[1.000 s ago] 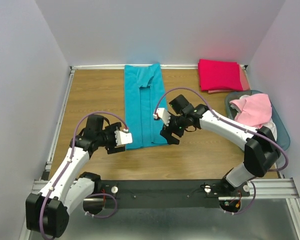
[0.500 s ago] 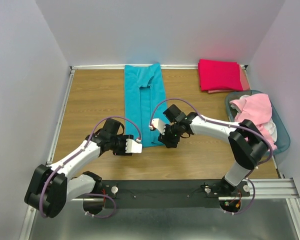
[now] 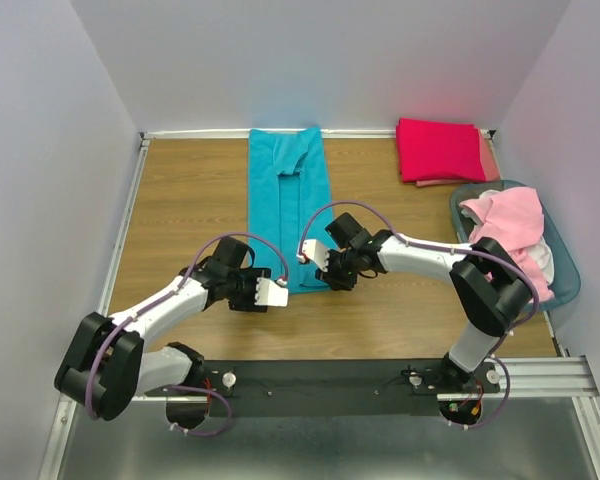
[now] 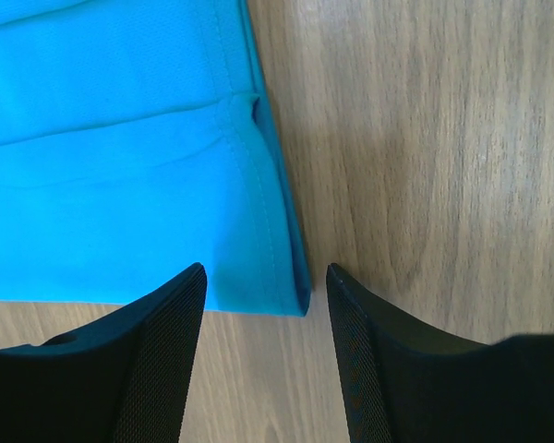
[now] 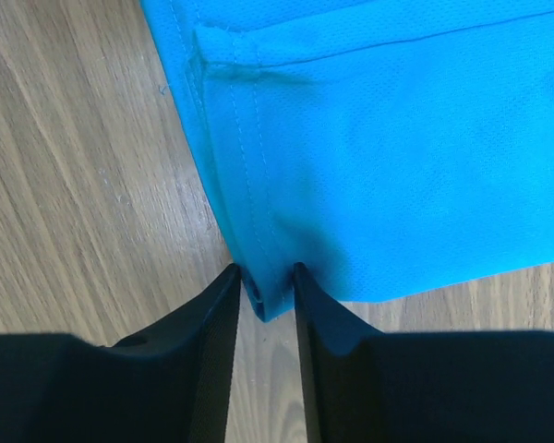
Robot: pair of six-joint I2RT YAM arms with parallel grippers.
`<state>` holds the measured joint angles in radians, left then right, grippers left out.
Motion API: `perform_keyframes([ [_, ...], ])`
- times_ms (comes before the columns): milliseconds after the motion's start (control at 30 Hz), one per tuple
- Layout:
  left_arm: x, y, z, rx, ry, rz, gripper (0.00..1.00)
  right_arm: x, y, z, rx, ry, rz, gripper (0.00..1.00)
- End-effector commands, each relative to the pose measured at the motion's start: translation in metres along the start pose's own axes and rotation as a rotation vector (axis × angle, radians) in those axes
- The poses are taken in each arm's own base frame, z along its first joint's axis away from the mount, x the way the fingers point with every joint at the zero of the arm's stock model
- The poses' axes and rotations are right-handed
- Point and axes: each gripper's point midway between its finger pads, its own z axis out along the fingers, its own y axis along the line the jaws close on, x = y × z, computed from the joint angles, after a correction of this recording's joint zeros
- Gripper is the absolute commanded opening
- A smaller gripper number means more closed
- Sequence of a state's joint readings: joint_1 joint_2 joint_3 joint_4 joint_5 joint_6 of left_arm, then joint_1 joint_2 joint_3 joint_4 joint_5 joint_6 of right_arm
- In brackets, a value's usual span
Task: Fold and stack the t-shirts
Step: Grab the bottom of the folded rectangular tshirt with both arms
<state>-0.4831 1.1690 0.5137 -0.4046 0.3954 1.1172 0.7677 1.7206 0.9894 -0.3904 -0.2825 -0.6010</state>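
Wooden table [image 3: 190,190] between pale walls [image 3: 40,150] bears teal t-shirt [image 3: 285,200].

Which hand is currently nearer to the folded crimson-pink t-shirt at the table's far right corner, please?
The right hand. It is at the near right corner of the teal t-shirt; the left hand is at its near left corner, farther from the crimson-pink t-shirt.
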Motion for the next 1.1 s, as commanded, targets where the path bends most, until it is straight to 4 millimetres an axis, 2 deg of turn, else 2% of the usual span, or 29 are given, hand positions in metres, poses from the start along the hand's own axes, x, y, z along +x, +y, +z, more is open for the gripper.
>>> perform_keyframes([
  [0,0.006,-0.003,0.005,0.015,0.03,0.022,0.63,0.041,0.014,0.016,-0.022,0.122,0.012,0.34],
  [167,0.01,-0.002,0.011,0.049,0.066,-0.007,0.51,0.042,0.012,0.013,-0.008,0.126,0.018,0.2],
  [200,0.013,-0.004,0.011,0.06,0.08,-0.013,0.42,0.041,0.012,0.012,-0.004,0.125,0.02,0.13],
  [233,0.013,-0.003,0.011,0.058,0.085,-0.014,0.38,0.041,0.011,0.011,0.001,0.125,0.02,0.1],
  [267,0.015,-0.002,0.011,0.059,0.093,-0.016,0.27,0.04,0.011,0.01,0.007,0.124,0.024,0.02],
  [333,0.015,-0.001,0.011,0.058,0.095,-0.015,0.17,0.038,0.009,0.007,0.016,0.12,0.024,0.0],
  [367,0.013,0.001,0.01,0.053,0.093,-0.007,0.07,0.037,0.008,0.005,0.022,0.116,0.026,0.01],
  [467,0.005,0.005,0.003,0.051,0.07,0.013,0.0,0.028,0.006,-0.005,0.041,0.092,0.028,0.01],
  [567,-0.01,0.007,-0.008,0.053,0.032,0.044,0.0,0.019,0.011,-0.019,0.03,0.071,0.026,0.01],
  [667,-0.025,-0.001,-0.016,0.083,0.012,0.072,0.0,0.013,0.027,-0.031,-0.002,0.059,0.007,0.01],
  [700,-0.032,-0.012,-0.017,0.125,0.003,0.085,0.0,0.014,0.04,-0.031,-0.026,0.064,-0.008,0.01],
  [800,-0.051,-0.031,-0.026,0.186,-0.041,0.1,0.0,0.012,0.067,-0.04,-0.054,0.06,-0.033,0.01],
  [833,-0.065,-0.037,-0.031,0.201,-0.084,0.105,0.0,0.012,0.08,-0.042,-0.08,0.063,-0.047,0.01],
  [867,-0.068,-0.045,-0.035,0.23,-0.092,0.099,0.0,0.01,0.085,-0.045,-0.091,0.061,-0.028,0.01],
  [900,-0.072,-0.048,-0.039,0.239,-0.104,0.099,0.0,0.01,0.087,-0.046,-0.098,0.063,-0.015,0.0],
  [1067,-0.074,-0.026,-0.051,0.171,-0.089,0.11,0.0,0.006,0.065,-0.055,-0.03,0.063,-0.042,0.01],
])
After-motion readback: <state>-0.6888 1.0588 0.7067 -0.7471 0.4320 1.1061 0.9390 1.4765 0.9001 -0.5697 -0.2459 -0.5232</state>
